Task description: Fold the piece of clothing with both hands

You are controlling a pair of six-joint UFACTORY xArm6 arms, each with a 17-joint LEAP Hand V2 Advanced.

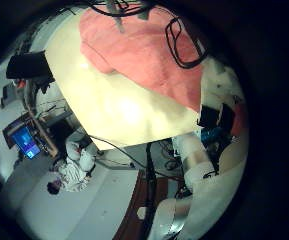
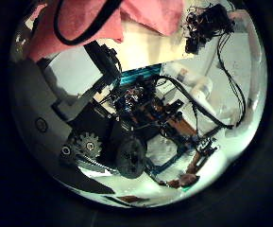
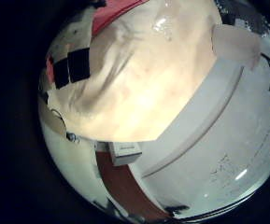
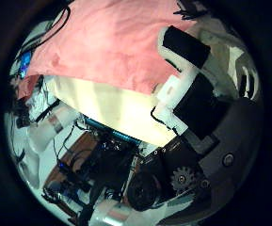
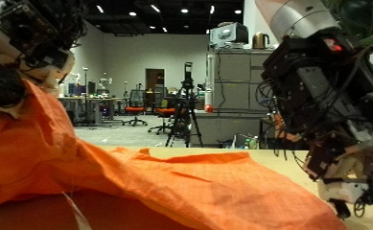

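The orange, thin, crinkled woven garment (image 5: 135,182) fills the lower half of the outside view, spread over the pale tabletop (image 5: 282,158) and rising in a taut ridge toward the upper left of the frame; there one corner of it is lifted to the left hand (image 5: 27,53), whose black-and-white fingers appear curled on the cloth, though the exact grip is hard to make out; the rest lies loosely rumpled, not yet doubled over on itself, so I judge the fold as only begun: an edge is raised, but no layer has been laid down and no crease set. At the right of the frame the right hand (image 5: 333,144) hangs just above the table beside the garment's far edge, fingers pointing down and relaxed, apart, holding nothing I can see; its thumb-side palm view shows the cloth (image 4: 117,42) close below. What is left, as I judge it: the right hand taking its own edge, both carrying the cloth across, then flattening.
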